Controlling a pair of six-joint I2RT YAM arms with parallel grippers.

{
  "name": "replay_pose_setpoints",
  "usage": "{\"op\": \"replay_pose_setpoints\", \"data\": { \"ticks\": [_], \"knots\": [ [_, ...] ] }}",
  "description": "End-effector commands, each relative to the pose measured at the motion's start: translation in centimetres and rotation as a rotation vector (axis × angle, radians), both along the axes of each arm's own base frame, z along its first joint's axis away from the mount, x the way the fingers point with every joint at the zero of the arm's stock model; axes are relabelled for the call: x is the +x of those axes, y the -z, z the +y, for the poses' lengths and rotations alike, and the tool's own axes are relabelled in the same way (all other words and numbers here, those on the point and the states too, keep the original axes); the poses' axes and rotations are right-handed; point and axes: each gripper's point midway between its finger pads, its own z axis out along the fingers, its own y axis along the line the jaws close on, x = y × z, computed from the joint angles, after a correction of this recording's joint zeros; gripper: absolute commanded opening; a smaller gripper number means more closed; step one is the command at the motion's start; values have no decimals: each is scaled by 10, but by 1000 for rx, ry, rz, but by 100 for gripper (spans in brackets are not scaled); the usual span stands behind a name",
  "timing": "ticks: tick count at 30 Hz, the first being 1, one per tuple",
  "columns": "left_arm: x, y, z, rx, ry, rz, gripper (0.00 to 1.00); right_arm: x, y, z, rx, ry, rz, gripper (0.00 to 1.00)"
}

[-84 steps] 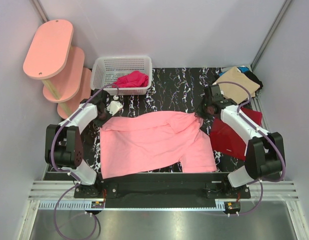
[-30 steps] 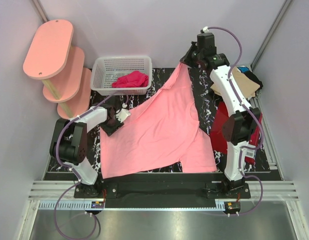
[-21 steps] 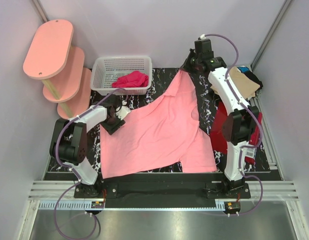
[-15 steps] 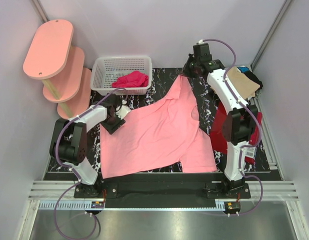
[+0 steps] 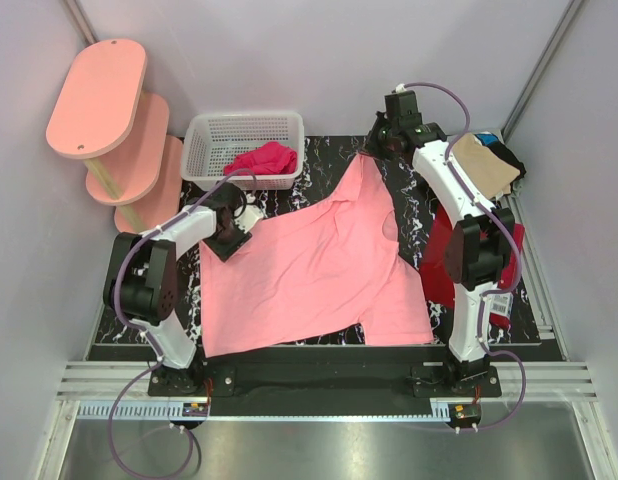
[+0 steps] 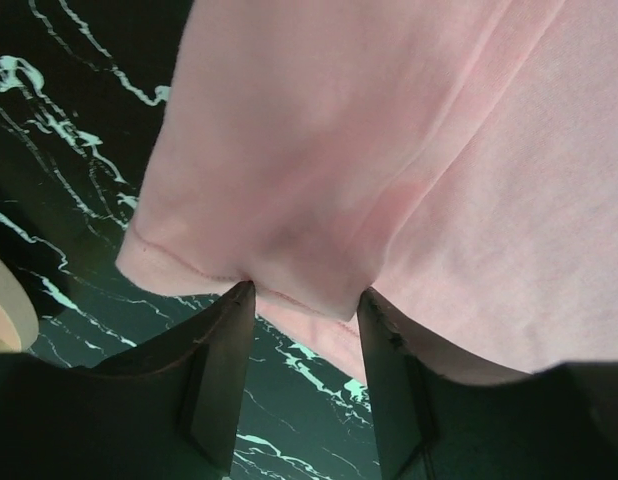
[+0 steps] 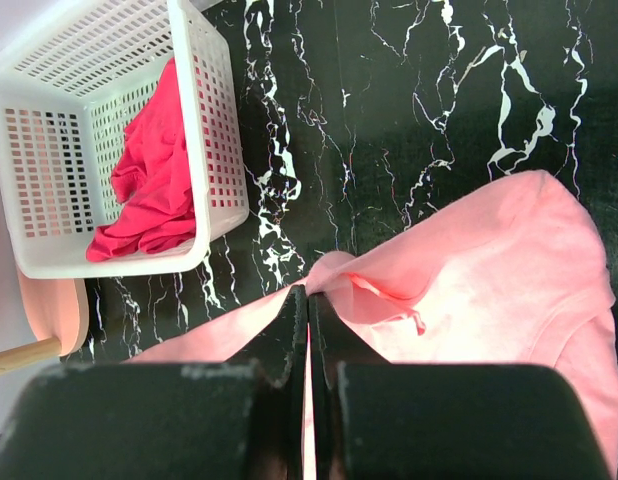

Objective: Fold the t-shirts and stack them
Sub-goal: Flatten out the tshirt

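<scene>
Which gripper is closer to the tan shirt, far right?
Right. The right gripper sits left of the tan shirt; the left gripper is across the table at an edge of the pink shirt.

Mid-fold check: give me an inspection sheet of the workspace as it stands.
Surface: black marbled table, partly covered by cloth.
Job's things: pink t-shirt spread out, far corner raised; dark red shirt and tan shirt at right.
Clutter: white basket holding magenta cloth.
Tools: right tool shut on the pink corner; left tool open, hem between its fingers.
Cables: purple cable arcs above the right arm.
Surroundings: pink tiered shelf far left; pale walls.
</scene>
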Motion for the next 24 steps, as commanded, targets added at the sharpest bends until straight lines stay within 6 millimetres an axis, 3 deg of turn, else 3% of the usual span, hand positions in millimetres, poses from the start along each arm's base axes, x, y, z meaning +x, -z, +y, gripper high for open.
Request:
{"op": "replay_pose_setpoints", "data": {
  "ticks": [1, 8, 15, 24],
  "knots": [
    [9, 0, -8, -26, 9, -10, 49, -2, -31, 7, 38, -25, -73, 0],
    [2, 4, -13, -47, 12, 21, 47, -2, -31, 8, 43, -26, -73, 0],
    [-3, 10, -15, -42, 22, 41, 13, -1, -28, 9, 49, -25, -63, 0],
    [7, -4, -10, -8, 34, 1, 0, -3, -39, 8, 51, -21, -85, 0]
  ]
}}
